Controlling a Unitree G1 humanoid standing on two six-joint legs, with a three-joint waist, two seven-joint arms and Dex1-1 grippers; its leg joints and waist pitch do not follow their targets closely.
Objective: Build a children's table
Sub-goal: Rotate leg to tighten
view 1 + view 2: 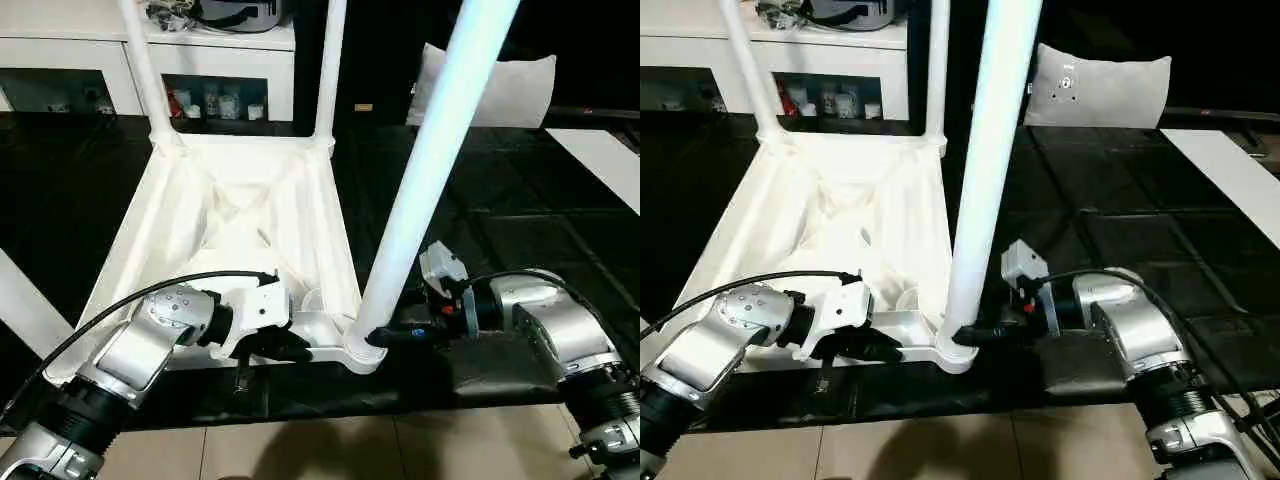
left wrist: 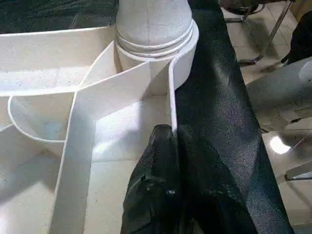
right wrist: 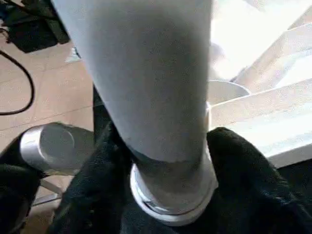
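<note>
Right gripper (image 3: 165, 165) is clamping the base of the near-right leg (image 1: 430, 170) at its corner socket (image 1: 362, 352). Left gripper (image 2: 173, 146) is pinching the upturned tabletop's rim (image 2: 171, 97). Risk: leg is sitting part-seated, possibly binding or tilting if pushed off-axis.

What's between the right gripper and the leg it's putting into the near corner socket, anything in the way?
Nothing visible. The right gripper is shut on the leg just above the corner socket, where the leg already sits.

one tabletop (image 1: 250, 215), four upright legs (image 1: 430, 170), two pincers (image 1: 270, 345).
</note>
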